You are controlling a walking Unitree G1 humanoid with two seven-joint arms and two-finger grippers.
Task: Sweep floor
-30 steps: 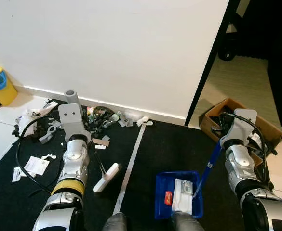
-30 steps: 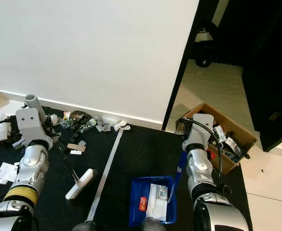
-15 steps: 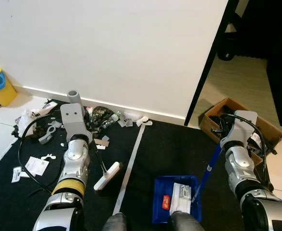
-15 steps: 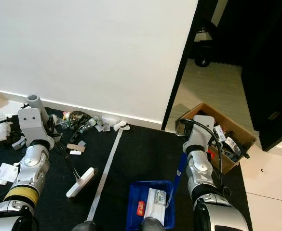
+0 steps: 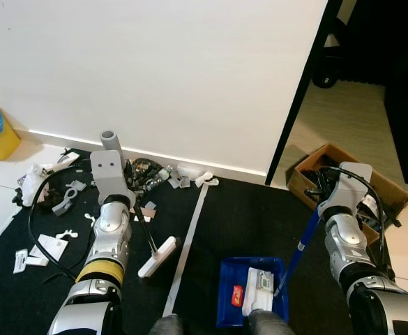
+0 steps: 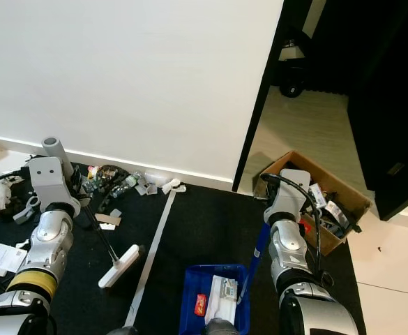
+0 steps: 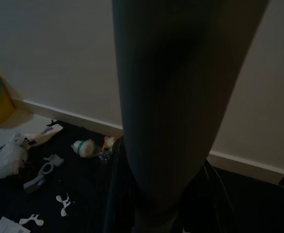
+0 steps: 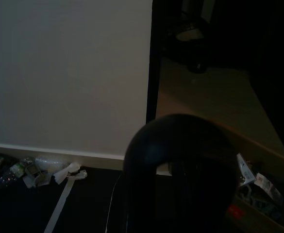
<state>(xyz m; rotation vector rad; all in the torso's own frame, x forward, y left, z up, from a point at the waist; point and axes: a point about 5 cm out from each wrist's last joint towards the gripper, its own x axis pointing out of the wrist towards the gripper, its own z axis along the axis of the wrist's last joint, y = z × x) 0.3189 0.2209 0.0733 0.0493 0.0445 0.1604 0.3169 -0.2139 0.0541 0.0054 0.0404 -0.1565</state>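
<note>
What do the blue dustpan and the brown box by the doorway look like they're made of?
The blue dustpan looks like moulded plastic: uniform saturated colour, smooth raised rim with a slight sheen. The brown box looks like corrugated cardboard: matte tan walls, thin upright flaps. Both are judged on looks alone.

My head views are bright, evenly lit and sharp, while both wrist views are dim, with blurred near shapes.
</note>
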